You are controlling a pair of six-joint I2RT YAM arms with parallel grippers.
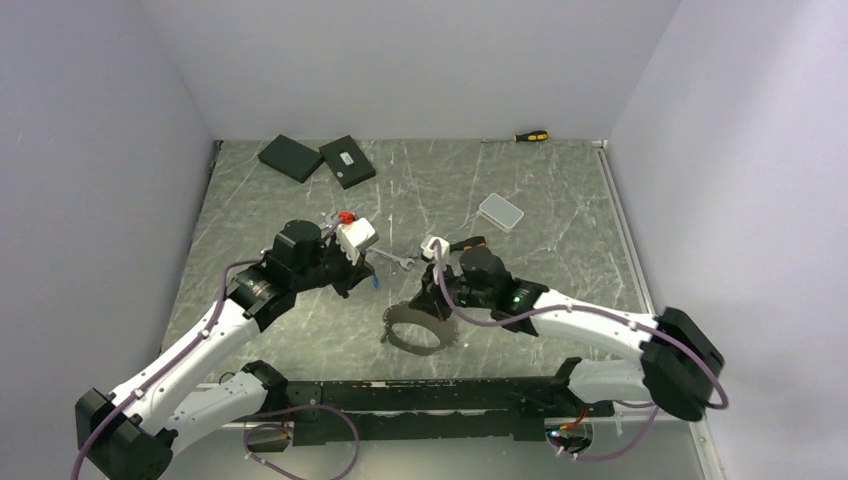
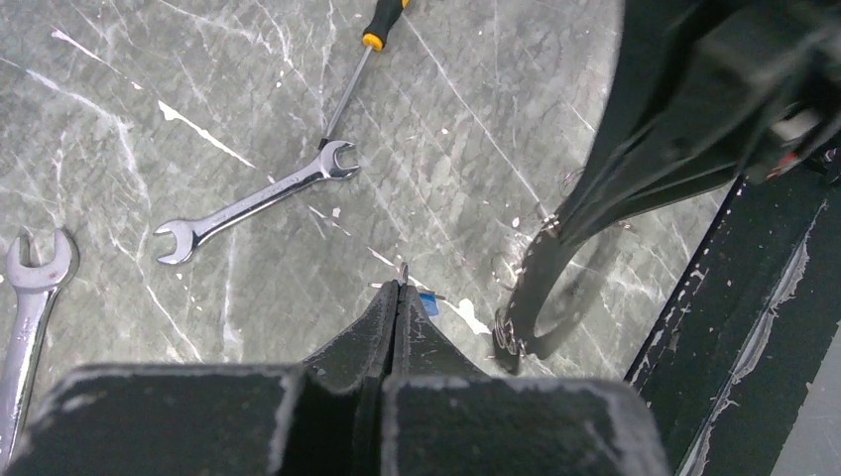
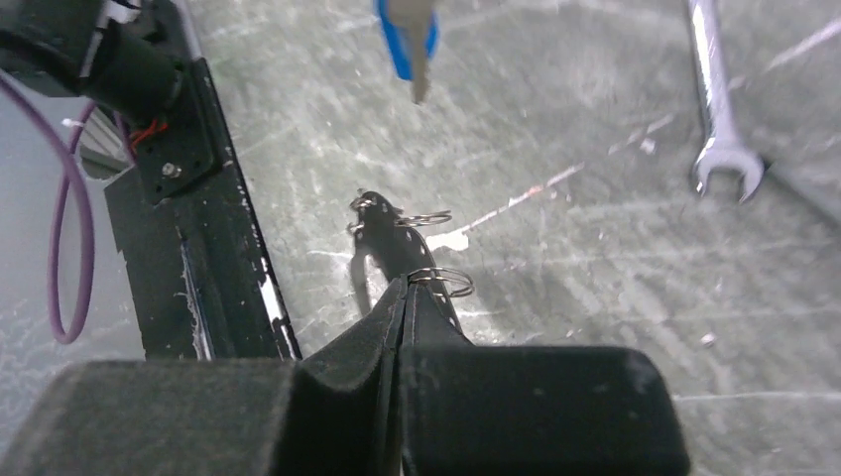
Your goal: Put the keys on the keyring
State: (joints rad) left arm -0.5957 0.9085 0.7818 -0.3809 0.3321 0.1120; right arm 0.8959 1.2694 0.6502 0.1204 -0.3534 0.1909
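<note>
A key with a blue head (image 3: 408, 40) hangs point-down from my left gripper (image 2: 399, 288), which is shut on it; only a blue corner (image 2: 428, 302) and a small wire eye show at the tips. The keyring is a black band loop (image 1: 415, 335) carrying small wire split rings. It is held up above the table. My right gripper (image 3: 407, 284) is shut on one split ring (image 3: 448, 282); a second ring (image 3: 424, 218) sits farther along the band (image 3: 382, 238). In the overhead view the left gripper (image 1: 373, 274) is just left of the right gripper (image 1: 428, 300).
Two silver spanners (image 2: 258, 198) (image 2: 30, 317) lie on the marble top, one also in the right wrist view (image 3: 722, 119). A yellow-and-black screwdriver (image 1: 530, 135) lies at the back. Two black boxes (image 1: 315, 158) and a white box (image 1: 500, 210) lie farther off. A black rail (image 1: 420, 395) runs along the near edge.
</note>
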